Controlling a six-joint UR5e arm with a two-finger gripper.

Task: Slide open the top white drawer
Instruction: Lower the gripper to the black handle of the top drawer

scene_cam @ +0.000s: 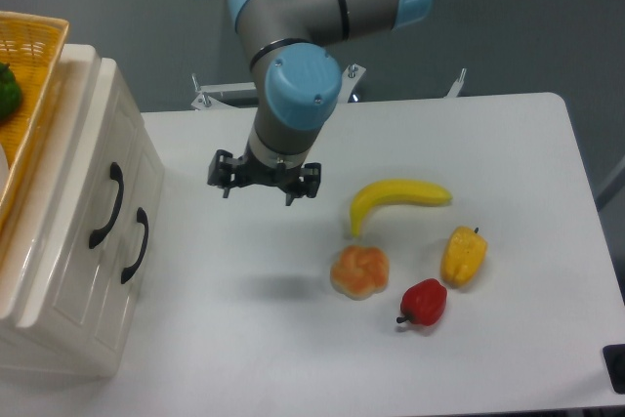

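We're in the approach step; pincer (262, 181) hangs above the desk (244, 339), between the cabinet (73, 241) and the banana (395, 200), fingers spread apart, nothing held; top white drawer (98, 178) sits shut at the left, upper of two, its black bar handle (107, 205) well apart from the pincer; we judge the next move needs the fingers brought level with that handle, hooked or closed on it, then a straight pull out toward the open desk; count: two drawers, two handles, one banana, one bread roll (360, 271), one yellow pepper (464, 256), one red pepper (424, 302), one wicker basket (29, 46) on top of the cabinet
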